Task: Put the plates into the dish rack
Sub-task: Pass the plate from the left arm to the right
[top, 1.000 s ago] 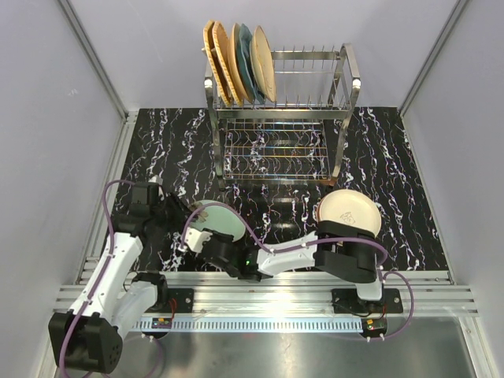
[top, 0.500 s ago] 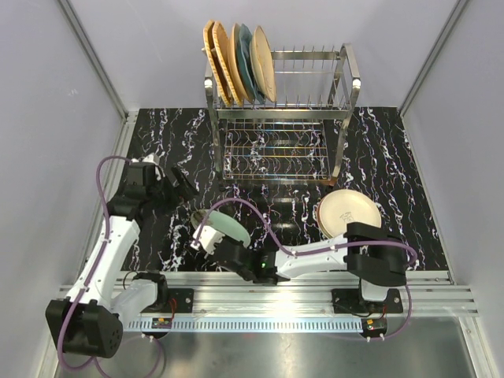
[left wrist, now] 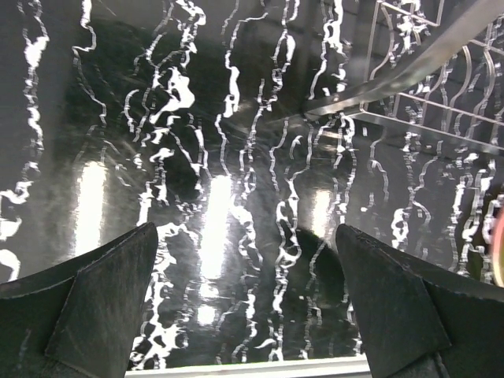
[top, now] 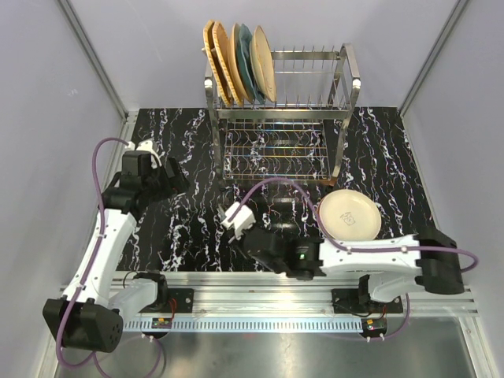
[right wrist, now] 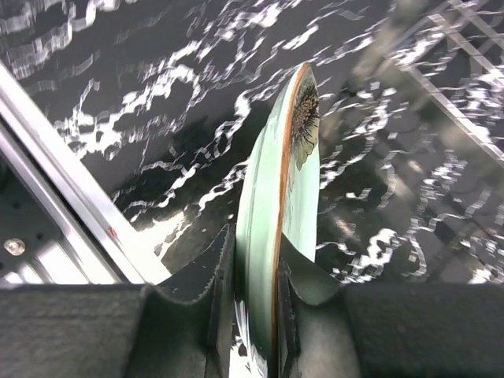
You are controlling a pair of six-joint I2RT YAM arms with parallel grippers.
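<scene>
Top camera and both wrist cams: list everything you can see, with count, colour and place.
rack: one, steel, back centre of table.
racked plates: five; two orange, cream, teal, cream; upright at rack's left end.
stack: count unclear, cream printed plate on top, table's right front.
held plate: one, pale green with brown rim, on edge in right gripper.
table: one, black with white veins.
left gripper: one, black, open and empty, over table's left.
right gripper: one, black, shut on held plate, front centre.
</scene>
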